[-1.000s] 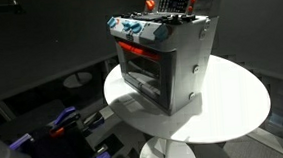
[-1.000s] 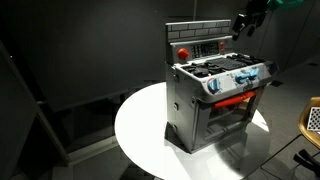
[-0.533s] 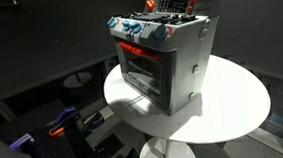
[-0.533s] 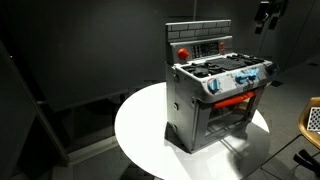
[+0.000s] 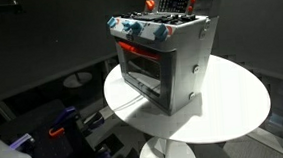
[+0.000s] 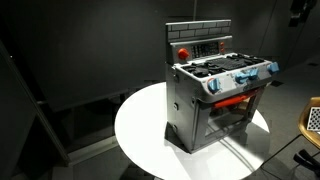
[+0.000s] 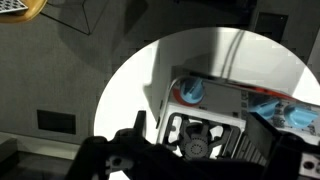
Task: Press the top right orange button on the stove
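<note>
The stove (image 5: 166,67) is a small silver-grey box with a dark oven window, an orange-red door handle and blue knobs. It stands on a round white table (image 5: 234,108) and shows in both exterior views (image 6: 215,100). Its dark back panel (image 6: 200,45) carries a red button at the left and an orange button at the top right. My gripper (image 6: 298,12) is high up, to the right of the stove and well clear of it. In the wrist view my gripper (image 7: 205,150) looks down on the stove top (image 7: 230,110); its fingers look spread and hold nothing.
The table's edge (image 6: 140,130) drops off to a dark floor. Blue and purple equipment (image 5: 65,124) sits low beside the table. A tan object (image 6: 312,120) is at the frame's right edge.
My gripper has moved up and to the right, away from the stove's back panel. The stove has not moved.
</note>
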Tool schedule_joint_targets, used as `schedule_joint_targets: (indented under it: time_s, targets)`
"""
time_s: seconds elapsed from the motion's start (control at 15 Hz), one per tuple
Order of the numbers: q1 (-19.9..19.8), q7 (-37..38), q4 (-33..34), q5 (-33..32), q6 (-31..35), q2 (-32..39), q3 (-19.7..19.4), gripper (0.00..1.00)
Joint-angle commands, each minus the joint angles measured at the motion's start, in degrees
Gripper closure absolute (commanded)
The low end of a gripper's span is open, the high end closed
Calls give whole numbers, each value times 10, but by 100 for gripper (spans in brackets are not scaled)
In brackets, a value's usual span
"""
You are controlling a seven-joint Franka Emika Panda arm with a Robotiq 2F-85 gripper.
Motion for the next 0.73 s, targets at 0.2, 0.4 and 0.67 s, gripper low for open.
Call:
schedule_joint_targets:
  time_s: [0.2, 0.4, 0.67]
  targets:
    - [7, -30, -81, 10, -19, -109, -12, 0]
    - [7, -28, -96, 8, -20, -124, -15, 0]
    - [5, -13, -91, -2, -17, -115, -10, 0]
